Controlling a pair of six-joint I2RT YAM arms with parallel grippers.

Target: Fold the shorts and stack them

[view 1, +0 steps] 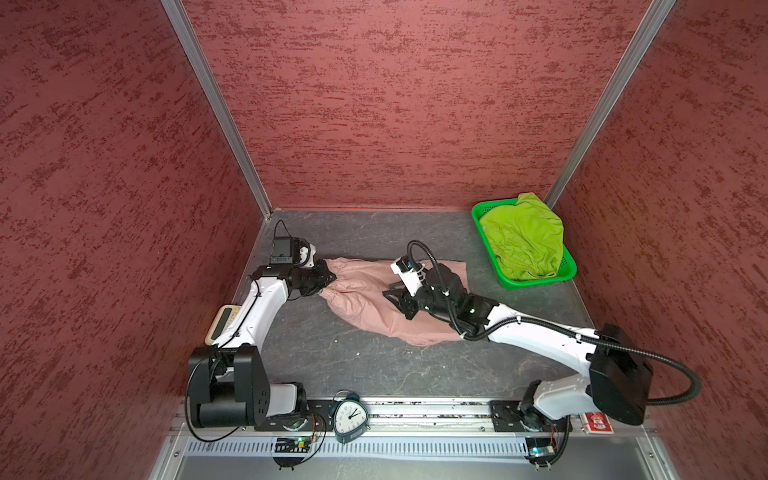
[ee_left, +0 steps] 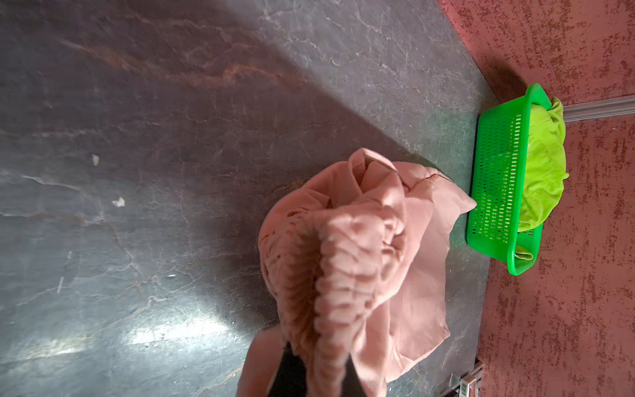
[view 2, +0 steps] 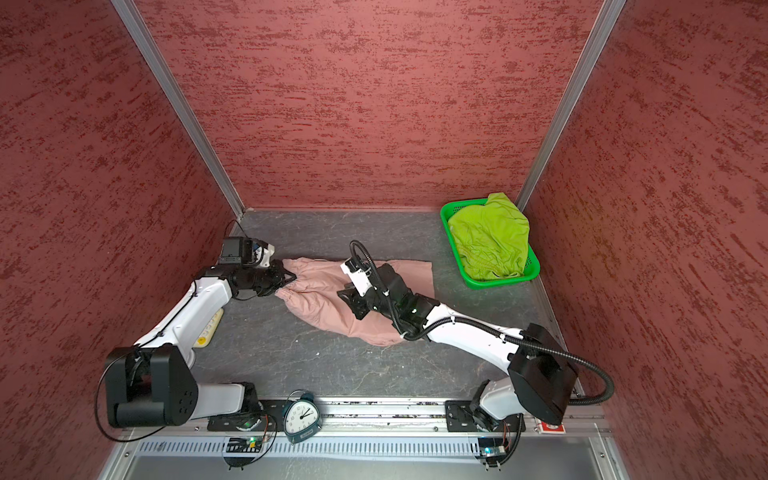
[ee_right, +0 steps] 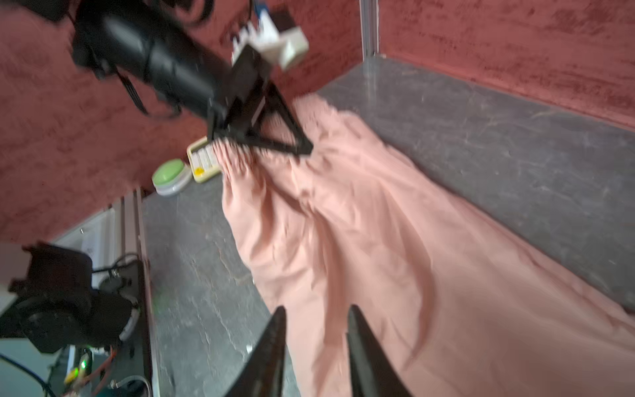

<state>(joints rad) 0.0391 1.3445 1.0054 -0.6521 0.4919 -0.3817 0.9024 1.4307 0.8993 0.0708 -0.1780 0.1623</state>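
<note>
Dark table [view 1: 332, 361], pink shorts [view 1: 365, 299] spread mid-table, green basket [view 1: 540, 280] in far right corner holding lime green shorts [view 1: 523, 237], left gripper [view 1: 331, 277] clenched on pink waistband, right gripper [ee_right: 318, 309] parted over the pink cloth, alarm clock [view 1: 350, 415], numerals unreadable

dusty pink thin cloth shorts [view 1: 365, 309], plain. lime green cloth shorts [view 1: 523, 237], plain. bright green perforated plastic basket [view 1: 532, 283]. dark grey stone-look tabletop [view 1: 353, 365], pale veins. textured walls [view 1: 374, 104], dark red mottling over rose.

Clock [view 1: 350, 417], calculator [view 1: 222, 322], basket [view 1: 536, 284] (green plastic)
</note>
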